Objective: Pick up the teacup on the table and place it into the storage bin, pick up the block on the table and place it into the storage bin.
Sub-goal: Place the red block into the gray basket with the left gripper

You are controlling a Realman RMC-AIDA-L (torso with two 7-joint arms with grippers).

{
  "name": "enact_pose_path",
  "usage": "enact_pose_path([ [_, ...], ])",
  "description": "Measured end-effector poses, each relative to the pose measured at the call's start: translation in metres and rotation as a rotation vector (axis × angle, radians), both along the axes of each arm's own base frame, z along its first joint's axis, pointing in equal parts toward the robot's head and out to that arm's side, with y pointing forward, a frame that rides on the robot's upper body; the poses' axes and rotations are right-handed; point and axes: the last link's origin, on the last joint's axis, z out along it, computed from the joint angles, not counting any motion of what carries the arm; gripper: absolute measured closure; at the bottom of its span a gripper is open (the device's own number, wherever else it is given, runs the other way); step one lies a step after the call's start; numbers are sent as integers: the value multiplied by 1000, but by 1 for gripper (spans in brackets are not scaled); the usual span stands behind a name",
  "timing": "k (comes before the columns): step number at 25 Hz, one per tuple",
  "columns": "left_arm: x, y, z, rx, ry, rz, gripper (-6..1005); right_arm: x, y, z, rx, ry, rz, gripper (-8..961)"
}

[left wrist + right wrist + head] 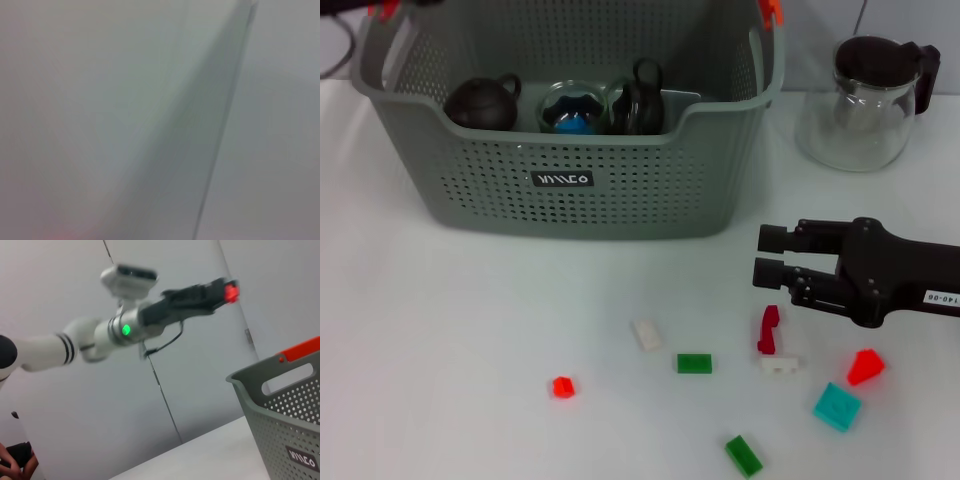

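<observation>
While I watched through the head view, I logged the storage bin point(570, 180) at the far left-centre of the white table point(450, 330), grey-green, perforated, with a black label on its front wall. Inside it: a dark teapot point(480, 103), a glass teacup point(573, 108) with something blue in it, and a black-handled item point(642, 98) just beside the cup. A glass pitcher point(865, 100) with black lid stood to the right of the bin, apart from it.

The right gripper point(762, 256) hung well above the table, right of centre, fingers pointing left, set narrowly apart, holding nothing. Just below it in the view a dark red block point(768, 329) stood on edge, touching a white block point(778, 365). Other blocks lay scattered nearer: white point(646, 334), green point(694, 363), small red point(562, 386), red point(866, 366), teal point(837, 406), green point(744, 455).

Left wrist view: only blurred grey surfaces; I recorded nothing identifiable.

Right wrist view: the bin's corner point(280, 415) with orange clip, and the left gripper point(227, 292) raised high, well above the bin, a red piece point(231, 293) at its tip. Whether it gripped that piece, I could not tell.
</observation>
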Motion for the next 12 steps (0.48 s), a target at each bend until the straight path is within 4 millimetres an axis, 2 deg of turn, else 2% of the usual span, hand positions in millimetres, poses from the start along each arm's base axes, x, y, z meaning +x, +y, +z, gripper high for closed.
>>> enact_pose_path([
  [5, 23, 36, -13, -7, 249, 144, 679, 1, -1, 0, 0, 1, -4, 459],
  [7, 26, 41, -19, -7, 299, 161, 673, 0, -1, -1, -1, 2, -2, 459],
  [8, 31, 50, -32, 5, 397, 190, 671, 0, -1, -1, -3, 2, -1, 459],
  [12, 32, 60, -50, 34, 494, 233, 660, -1, 0, -2, -5, 3, 2, 459],
])
